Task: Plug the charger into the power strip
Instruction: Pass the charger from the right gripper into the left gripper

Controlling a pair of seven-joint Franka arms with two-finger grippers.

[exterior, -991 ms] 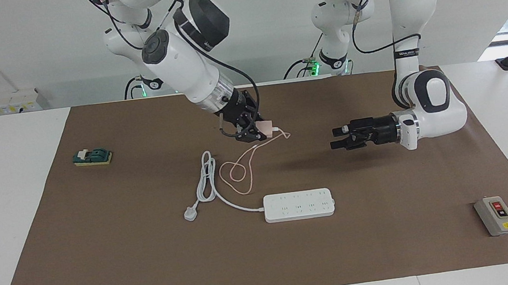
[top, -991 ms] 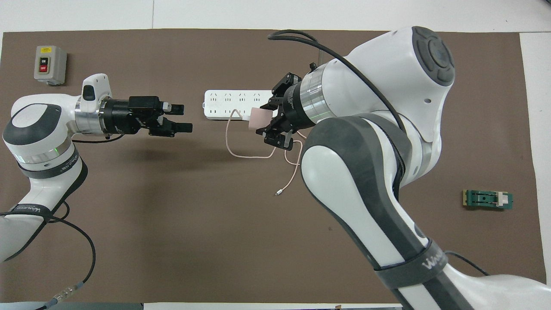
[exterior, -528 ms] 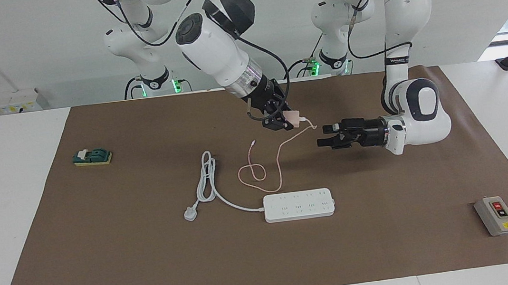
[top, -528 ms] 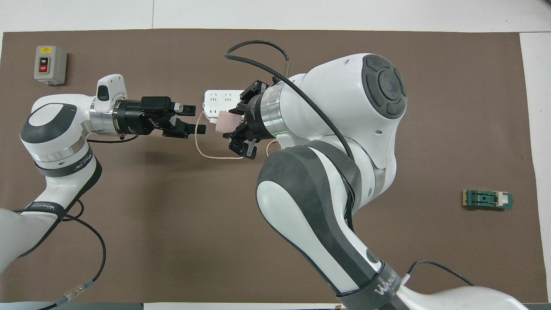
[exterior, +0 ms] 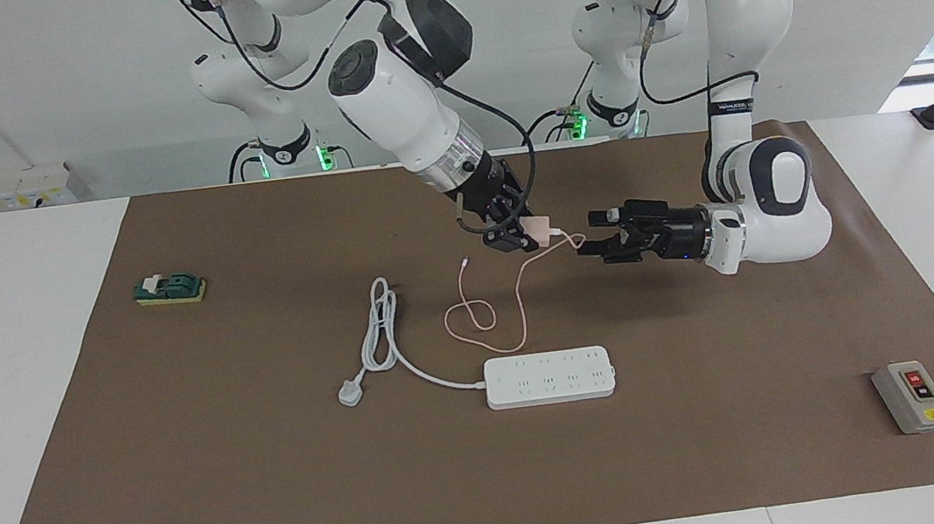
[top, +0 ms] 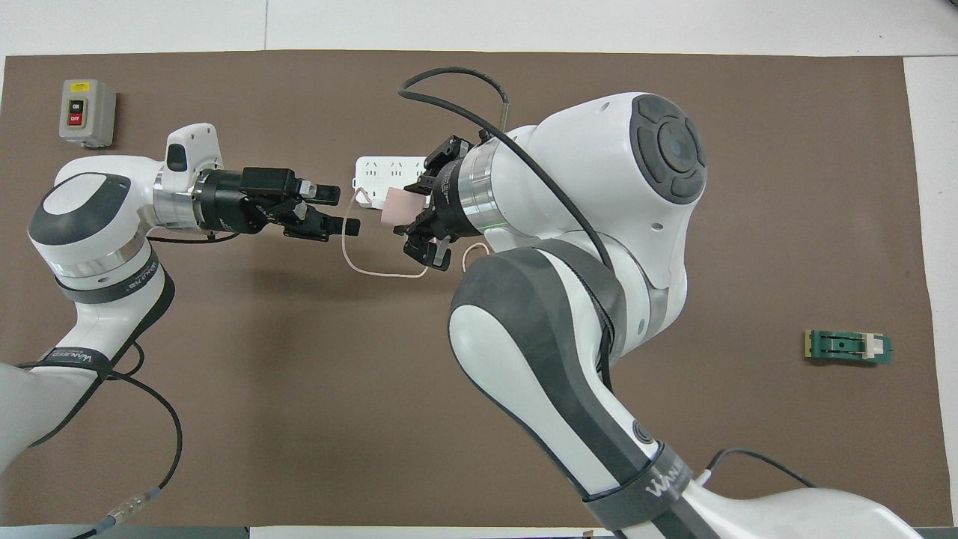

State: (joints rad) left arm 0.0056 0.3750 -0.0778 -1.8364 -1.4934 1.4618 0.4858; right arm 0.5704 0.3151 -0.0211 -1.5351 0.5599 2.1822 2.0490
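Here the right gripper pinches the charger at frame centre, above the strip lying lower centre on the desk; the left gripper's fingers are spread just beside it.

Bare mat beside power strip (unobstructed).

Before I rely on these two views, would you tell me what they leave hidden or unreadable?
- Power strip: in the overhead view, the right arm covers most of it.
- Charger: its prongs are hidden inside the right pincer in both views.
- Power strip's cord and plug: overhead, hidden under the right arm.
- Cable's connector: facing view, too small to read.
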